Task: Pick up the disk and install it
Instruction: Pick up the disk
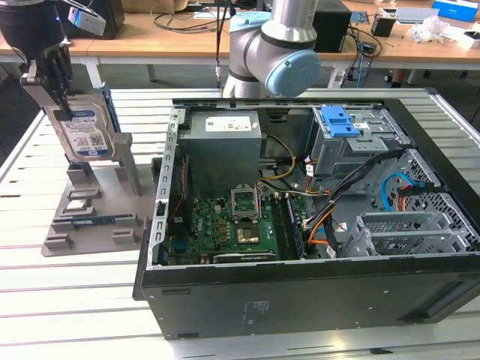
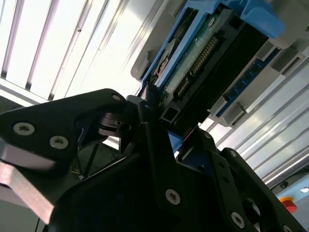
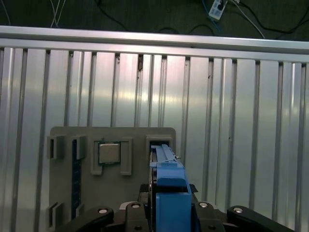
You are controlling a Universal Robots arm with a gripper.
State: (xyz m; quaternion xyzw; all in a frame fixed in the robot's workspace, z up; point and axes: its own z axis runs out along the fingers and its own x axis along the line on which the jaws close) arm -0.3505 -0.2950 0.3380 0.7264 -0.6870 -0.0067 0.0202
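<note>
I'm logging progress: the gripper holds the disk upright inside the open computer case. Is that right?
Not quite. The exterior view shows the gripper holding the disk upright at the grey stand, outside the open computer case, on the exterior view's left.

Hidden and cropped parts, stand corner of the worktop.

Exterior view: black end effector (image 1: 57, 90) is cut off by the top edge, and its lower end masks the upper rim of the flat silver rectangular disk in a blue plastic carrier frame (image 1: 86, 129). The disk's foot is in view above the grey plastic stand (image 1: 124, 161). First wrist view: disk (image 3: 170, 186) seen edge-on, label face unseen, end effector cropped at the edge. Grip contact: yes.
</note>
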